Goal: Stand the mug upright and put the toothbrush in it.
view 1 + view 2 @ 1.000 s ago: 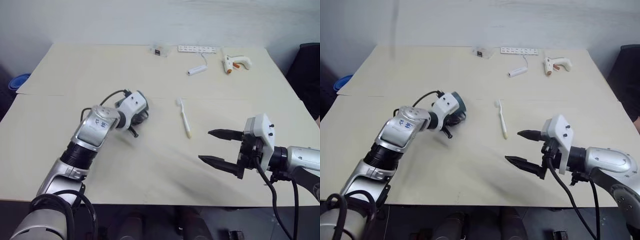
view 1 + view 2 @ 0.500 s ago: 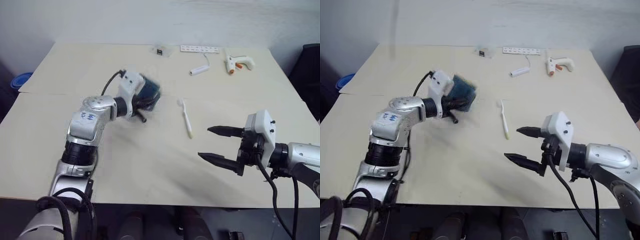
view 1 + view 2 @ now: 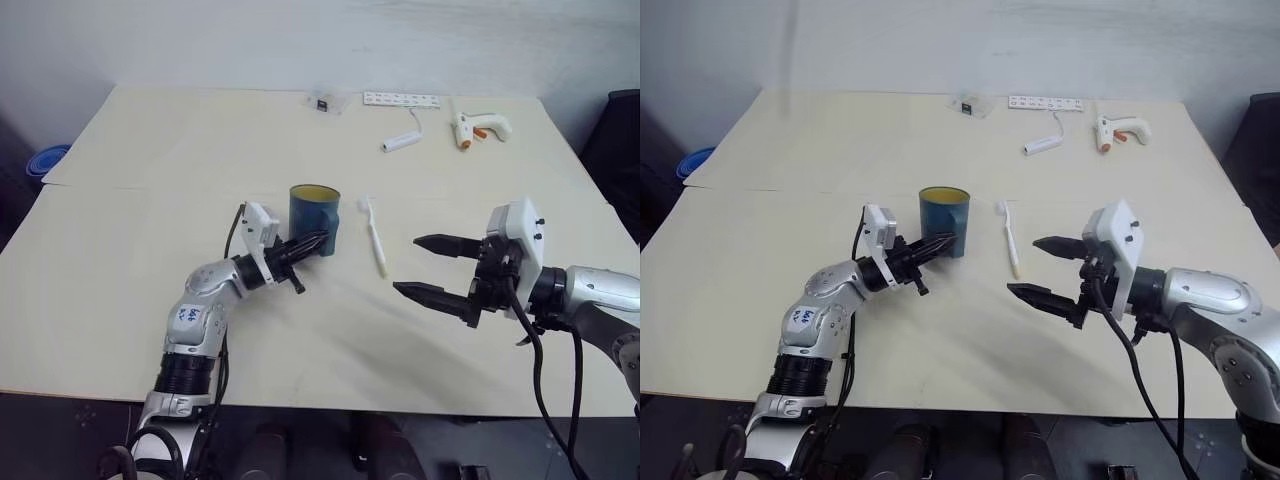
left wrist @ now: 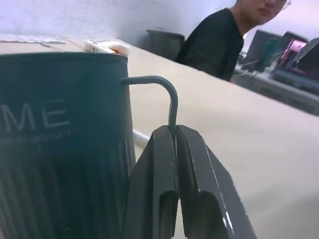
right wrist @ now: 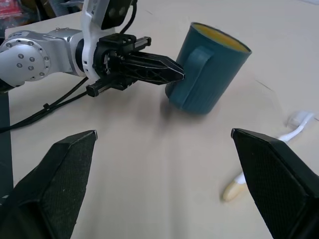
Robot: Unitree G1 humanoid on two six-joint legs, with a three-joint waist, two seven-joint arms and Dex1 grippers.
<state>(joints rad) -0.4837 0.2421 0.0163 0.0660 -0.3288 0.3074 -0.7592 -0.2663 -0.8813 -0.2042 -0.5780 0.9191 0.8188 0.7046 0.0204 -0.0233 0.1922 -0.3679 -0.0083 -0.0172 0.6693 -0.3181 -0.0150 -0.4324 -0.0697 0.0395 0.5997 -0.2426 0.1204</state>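
Your mug (image 3: 314, 217) now stands upright on the table (image 3: 150, 200), yellow inside facing up, roughly at the middle of the tabletop. Your left gripper (image 3: 316, 241) has its two black fingers pressed together on the mug's thin loop handle (the left wrist view shows the handle running down between the fingertips (image 4: 169, 149)). The toothbrush (image 3: 373, 236) lies flat on the table just beside the mug on its right, brush head at the far end, not touching the mug. Your right gripper (image 3: 420, 268) hovers above the table on the near right side of the toothbrush, fingers spread wide with nothing between them. A white glue gun (image 3: 478, 127) and a short white cylinder (image 3: 398, 140) lie at the far edge.
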